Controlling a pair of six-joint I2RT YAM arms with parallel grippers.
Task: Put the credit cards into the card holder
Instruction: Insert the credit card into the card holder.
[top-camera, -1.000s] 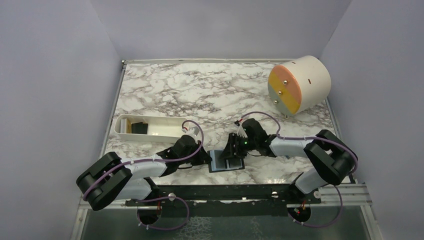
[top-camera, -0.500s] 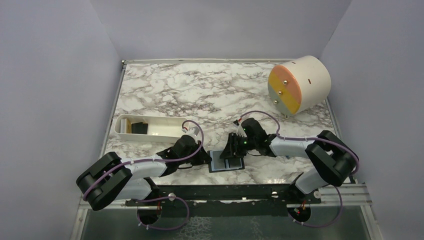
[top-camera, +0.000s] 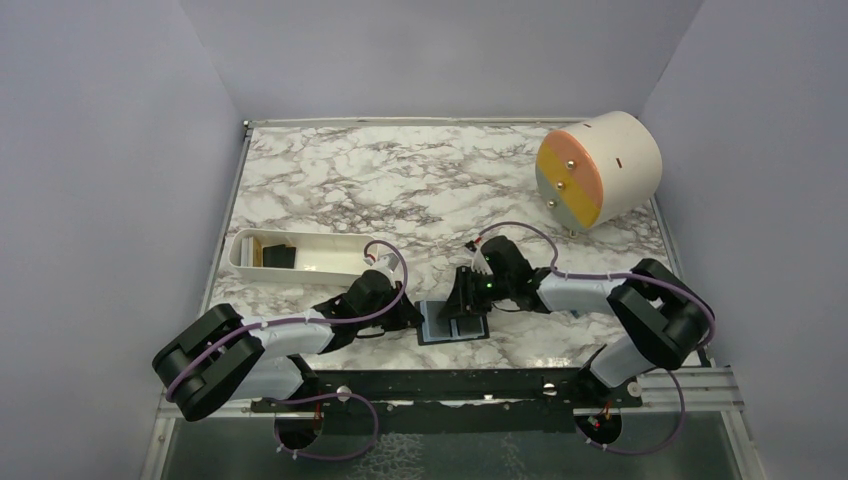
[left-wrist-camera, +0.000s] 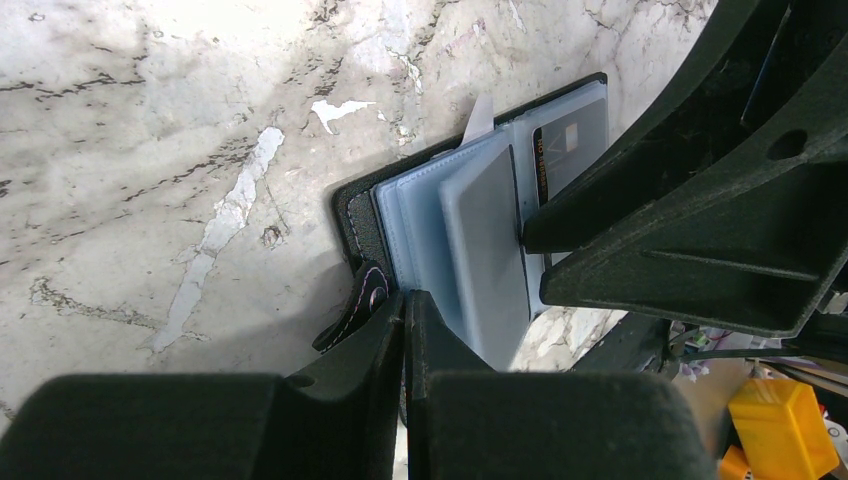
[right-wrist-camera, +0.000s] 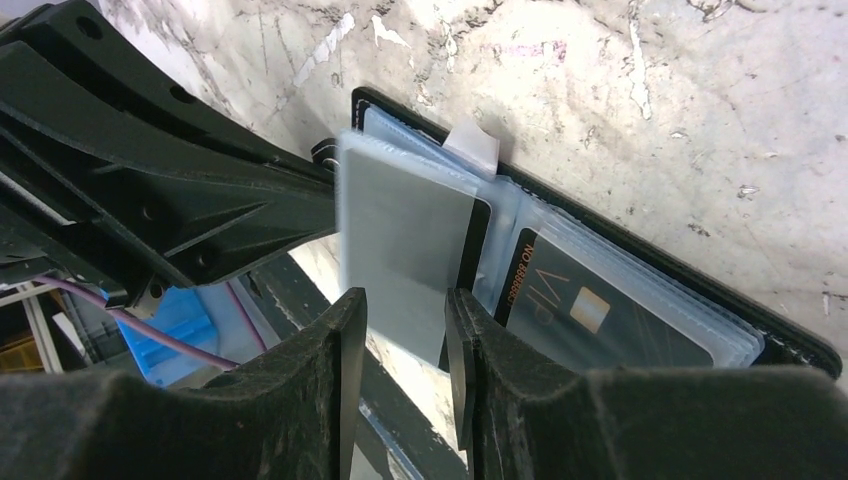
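The card holder (top-camera: 432, 326) lies open on the bench (top-camera: 400, 190) near the front edge, between the 2 arms, with its light blue sleeves fanned upward. The left jaws are closed together at the holder's left edge, just beside the strap (left-wrist-camera: 350, 312). As far as we can judge they pinch the black cover there. The reason seems plain: so light a wallet would skid or fold shut if nothing pinned it.

The right jaws stand a little apart over a grey leaf (right-wrist-camera: 400, 230) that has a dark stripe along 1 side. 1 fingertip (left-wrist-camera: 527, 235) touches that leaf's edge. We cannot tell whether the leaf is a card sliding in or a sleeve being lifted, nor whether these jaws grip anything. They approach from the side opposite the left jaws, so a push on the leaf would be met by the pinned edge.

1 dark card (right-wrist-camera: 600, 310) with a chip already sits in a sleeve on the other half of the holder. Well apart to the left, the white tray (top-camera: 325, 255) holds a dark flat piece (top-camera: 281, 257) that looks like another card — so we judge the task partly done, with at least 1 fetch left.

The sleeves are thin and floppy, and a card pressed in at a slant could buckle 1 rather than enter it. The next push wants the card's edge lined up with the sleeve mouth.
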